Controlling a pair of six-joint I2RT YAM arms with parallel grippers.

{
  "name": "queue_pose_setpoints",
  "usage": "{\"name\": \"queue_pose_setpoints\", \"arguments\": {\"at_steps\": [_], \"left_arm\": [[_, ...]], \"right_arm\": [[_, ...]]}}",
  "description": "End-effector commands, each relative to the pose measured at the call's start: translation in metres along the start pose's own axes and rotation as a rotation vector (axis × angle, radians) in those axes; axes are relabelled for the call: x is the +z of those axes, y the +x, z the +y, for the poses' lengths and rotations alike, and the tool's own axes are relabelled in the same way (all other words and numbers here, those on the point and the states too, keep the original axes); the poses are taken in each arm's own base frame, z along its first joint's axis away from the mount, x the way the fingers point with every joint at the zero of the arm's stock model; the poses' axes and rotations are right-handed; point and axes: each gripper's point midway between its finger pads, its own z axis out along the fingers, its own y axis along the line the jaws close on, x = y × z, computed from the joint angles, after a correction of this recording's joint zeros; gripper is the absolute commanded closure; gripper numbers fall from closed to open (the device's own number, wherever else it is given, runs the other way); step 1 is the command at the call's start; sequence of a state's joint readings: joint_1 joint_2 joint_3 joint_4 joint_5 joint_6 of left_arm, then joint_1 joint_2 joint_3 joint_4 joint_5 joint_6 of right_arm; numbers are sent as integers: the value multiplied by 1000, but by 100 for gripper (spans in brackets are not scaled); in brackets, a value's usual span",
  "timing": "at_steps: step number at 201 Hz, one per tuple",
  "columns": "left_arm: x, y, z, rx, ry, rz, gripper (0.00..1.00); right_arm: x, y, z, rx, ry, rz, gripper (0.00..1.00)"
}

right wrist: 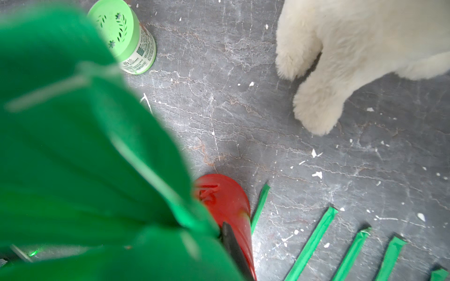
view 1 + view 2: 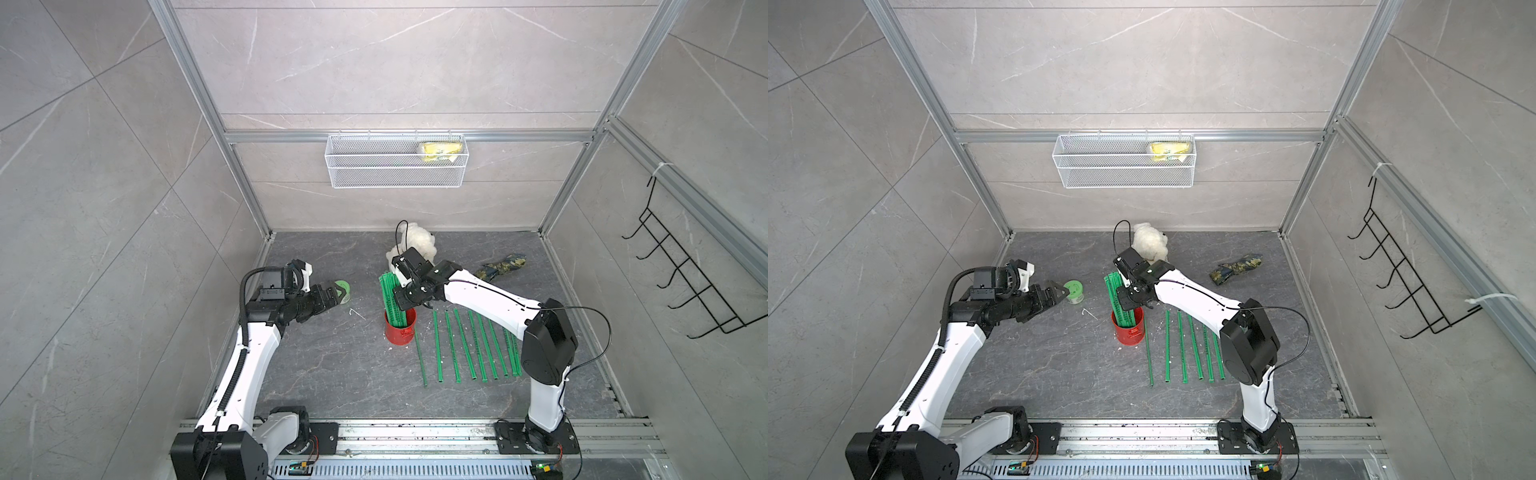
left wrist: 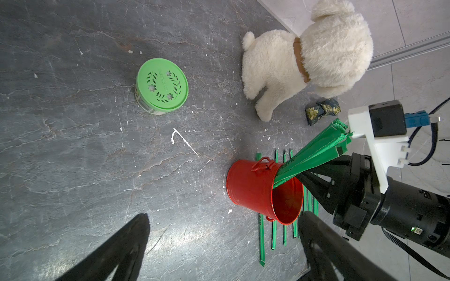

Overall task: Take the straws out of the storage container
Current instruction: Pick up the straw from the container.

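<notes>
— Where do we look first?

— At the right gripper (image 2: 400, 306). It sits right at the bunch of straws (image 2: 387, 291) that stick out of the red storage container (image 2: 395, 338). Its black fingers look close together. But the green bunch hides them, so we cannot tell if they pinch a straw.

— What do we see from its wrist?

— Mostly a big blurry green blob. That is the bunch, very near the camera, with the red side of the storage container under it.

— And the left gripper (image 2: 338, 293)?

— Its fingers are spread wide apart, and we see nothing between them. It hangs over the dark stone table (image 2: 332, 374), close to the green-lidded jar (image 3: 162, 85).

— Where is the storage container?

— It stands upright near the middle of the table, between the two arms. The straws in it lean to one side and reach far above its rim.

— Are all the straws in it?

— No. Many lie flat in a row (image 1: 311, 244) on the table, on the right arm's side, one next to the other with small gaps. The nearest one lies just beside the storage container.

— What else do we see?

— A fluffy white toy dog (image 3: 280, 63) behind the storage container, by the back wall. A patterned cloth bundle (image 2: 500, 266) lies near it. A white wire basket (image 2: 395, 174) hangs on the back wall, with something yellow (image 2: 440, 150) inside.
</notes>
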State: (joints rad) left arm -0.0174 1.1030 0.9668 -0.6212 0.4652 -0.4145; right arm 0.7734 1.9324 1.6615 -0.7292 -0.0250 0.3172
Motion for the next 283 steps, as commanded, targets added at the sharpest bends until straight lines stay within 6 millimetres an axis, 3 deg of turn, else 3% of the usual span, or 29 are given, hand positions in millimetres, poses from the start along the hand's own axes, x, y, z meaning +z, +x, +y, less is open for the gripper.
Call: {"name": "queue_pose_setpoints", "arguments": {"at_steps": [1, 39, 111, 208, 244, 283], "left_arm": [[-7, -9, -12, 40, 27, -20, 0], [-7, -9, -12, 42, 29, -20, 0], [-7, -9, -12, 41, 27, -20, 0], [-8, -9, -12, 42, 28, -21, 0], [-7, -9, -12, 41, 28, -18, 0], [-7, -9, -12, 39, 30, -18, 0]], "right_arm": [[-15, 3, -1, -4, 13, -10, 81], [-18, 4, -3, -4, 24, -12, 79], [-21, 5, -4, -7, 28, -14, 89], [-50, 6, -8, 0, 35, -59, 89], [-82, -1, -8, 9, 29, -128, 89], [-158, -15, -12, -19, 56, -237, 89]]}}
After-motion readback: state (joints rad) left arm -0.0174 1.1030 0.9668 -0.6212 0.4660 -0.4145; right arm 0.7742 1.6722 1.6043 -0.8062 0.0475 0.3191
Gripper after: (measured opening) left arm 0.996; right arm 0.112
